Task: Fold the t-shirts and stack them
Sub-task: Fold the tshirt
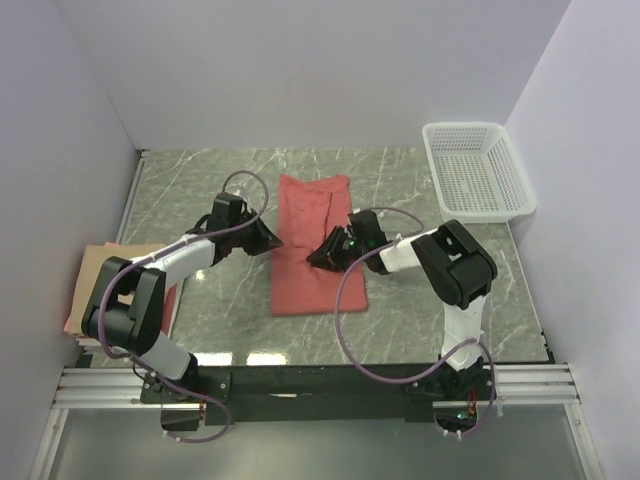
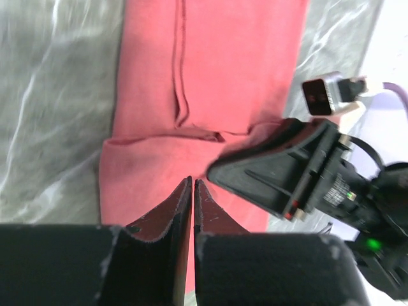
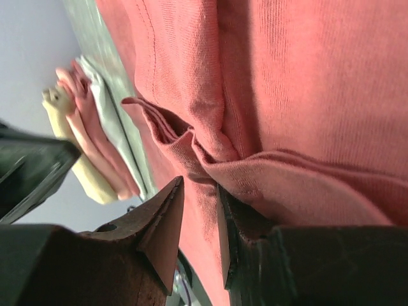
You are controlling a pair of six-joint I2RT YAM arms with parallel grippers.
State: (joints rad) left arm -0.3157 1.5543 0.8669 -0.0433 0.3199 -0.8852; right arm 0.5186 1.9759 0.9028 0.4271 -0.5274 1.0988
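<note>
While the salmon-red t-shirt (image 1: pixel 312 210) lies as a long narrow strip in the middle of the marble surface (image 1: pixel 427 318), running away from the arm bases, I read the lengthwise folds as done and the crosswise fold as the step in hand; a ridge of doubled cloth crosses the strip about halfway along, and both arms sit at that line

From its wrist view the left end effector (image 2: pixel 192 182) is at the strip's left edge with its jaws pressed together, only a hairline between them; I cannot tell whether any cloth is caught there; the right end effector (image 3: pixel 199 185) is over the strip's right half, jaws a little apart, with the bunched ridge clamped between the tips as far as I can see

My guess is that the next move calls for a firm pinch through all layers on both sides at the same height, then an even lift so the strip does not skew; thin cotton could slip or drag open

A tan-beige t-shirt (image 1: pixel 98 268) and a pink t-shirt (image 3: pixel 89 137) wait at the far left edge, stacked together; the white mesh basket (image 1: pixel 470 128) stands at the far right corner
</note>
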